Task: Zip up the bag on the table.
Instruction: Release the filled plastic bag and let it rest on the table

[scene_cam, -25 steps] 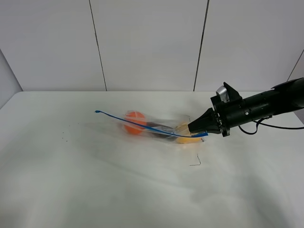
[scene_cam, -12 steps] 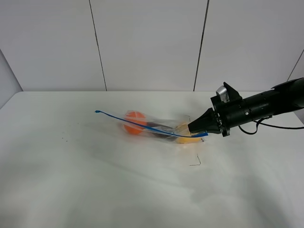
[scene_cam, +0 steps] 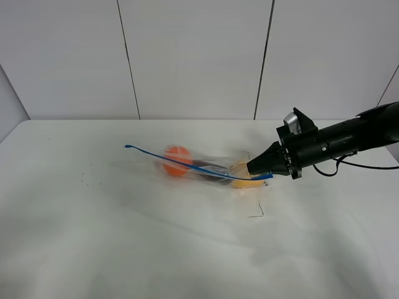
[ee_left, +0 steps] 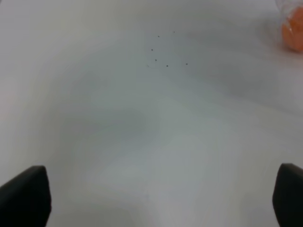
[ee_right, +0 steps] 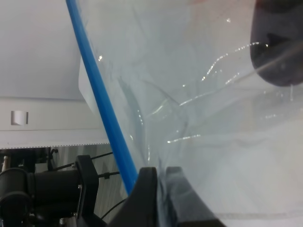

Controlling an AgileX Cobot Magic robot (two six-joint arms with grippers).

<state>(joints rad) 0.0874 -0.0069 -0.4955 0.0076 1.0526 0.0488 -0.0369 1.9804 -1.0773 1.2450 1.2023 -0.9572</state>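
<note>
The clear bag (scene_cam: 206,167) lies on the white table (scene_cam: 124,249), holding orange (scene_cam: 176,161), dark purple (scene_cam: 209,169) and yellow (scene_cam: 246,181) produce. Its blue zipper strip (scene_cam: 187,163) runs raised from the far left to the right end. My right gripper (scene_cam: 254,170) is shut on the strip's right end. In the right wrist view its fingers (ee_right: 150,189) pinch the plastic beside the strip (ee_right: 102,104). My left gripper (ee_left: 156,196) is open over bare table, off to the bag's left, with the orange (ee_left: 293,30) at the view's edge. It does not show in the exterior view.
Small dark specks (scene_cam: 84,182) dot the table left of the bag; they also show in the left wrist view (ee_left: 163,56). A thin bent mark (scene_cam: 257,212) lies just in front of the bag. A panelled wall (scene_cam: 193,56) stands behind the table's back edge.
</note>
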